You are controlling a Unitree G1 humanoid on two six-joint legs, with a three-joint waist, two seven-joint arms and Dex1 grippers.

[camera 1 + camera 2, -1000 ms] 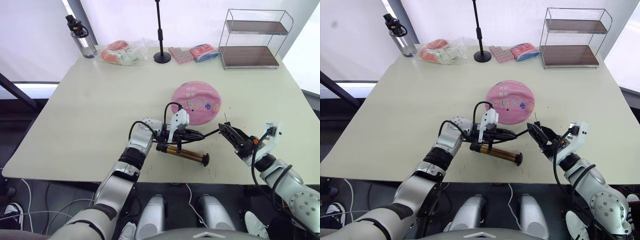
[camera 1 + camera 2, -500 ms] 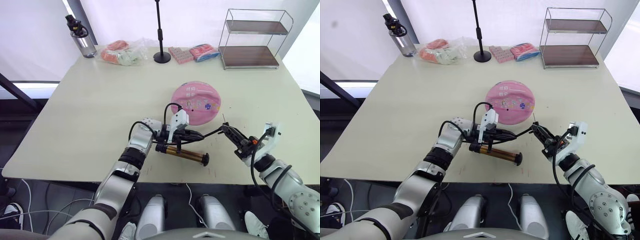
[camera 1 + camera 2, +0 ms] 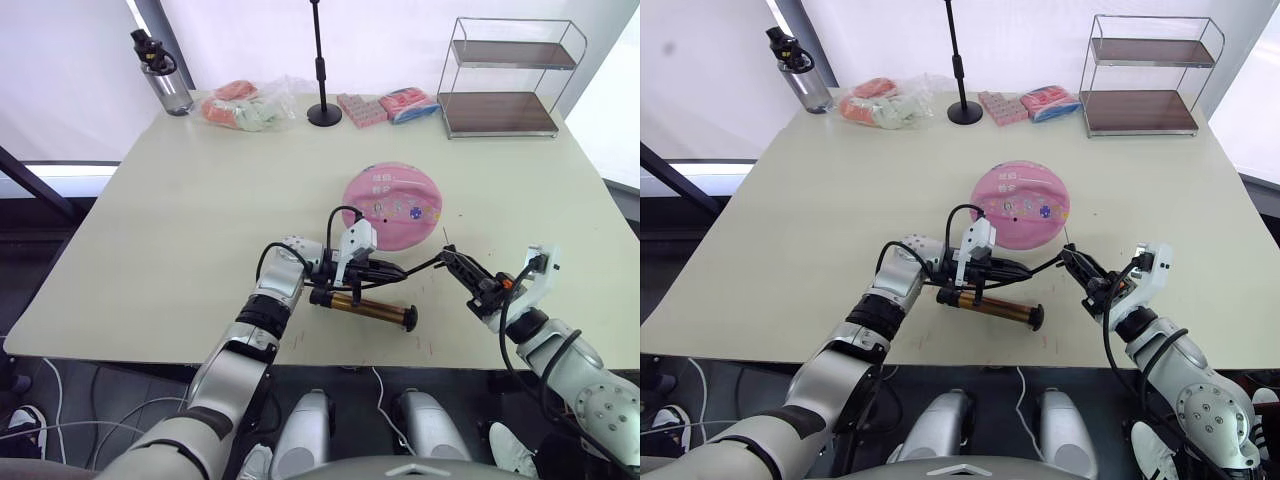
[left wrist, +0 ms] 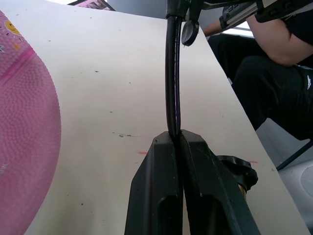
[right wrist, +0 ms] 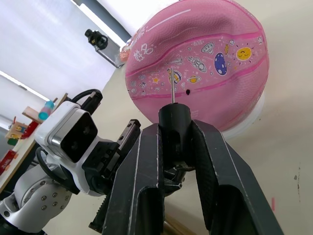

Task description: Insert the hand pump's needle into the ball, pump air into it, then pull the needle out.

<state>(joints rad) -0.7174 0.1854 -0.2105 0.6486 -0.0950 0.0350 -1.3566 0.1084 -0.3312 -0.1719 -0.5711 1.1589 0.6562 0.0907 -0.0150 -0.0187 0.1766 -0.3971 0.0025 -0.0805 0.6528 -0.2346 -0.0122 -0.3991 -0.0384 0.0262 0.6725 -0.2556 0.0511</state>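
The pink ball (image 3: 392, 206), a flattened disc with printed marks, lies right of the table's middle. Nearer me lies the bronze hand pump (image 3: 365, 308), pointing right, its black hose (image 4: 172, 73) curving to the right. My left gripper (image 3: 385, 270) is shut on the hose just above the pump. The right gripper (image 3: 455, 262) is shut on the needle's black fitting (image 5: 175, 117). The thin needle (image 5: 171, 87) sticks out past the fingertips toward the ball, a short gap away from it and close to a small dark hole in its skin.
A wire shelf (image 3: 505, 80) stands at the back right. A black stand (image 3: 322, 70), pink packets (image 3: 385, 105), a bag of items (image 3: 245, 105) and a water bottle (image 3: 160, 75) line the far edge. A seated person (image 4: 279, 63) is on the near side of the table.
My right gripper has closed from open onto the needle's fitting. The left gripper and the pump have stayed put.
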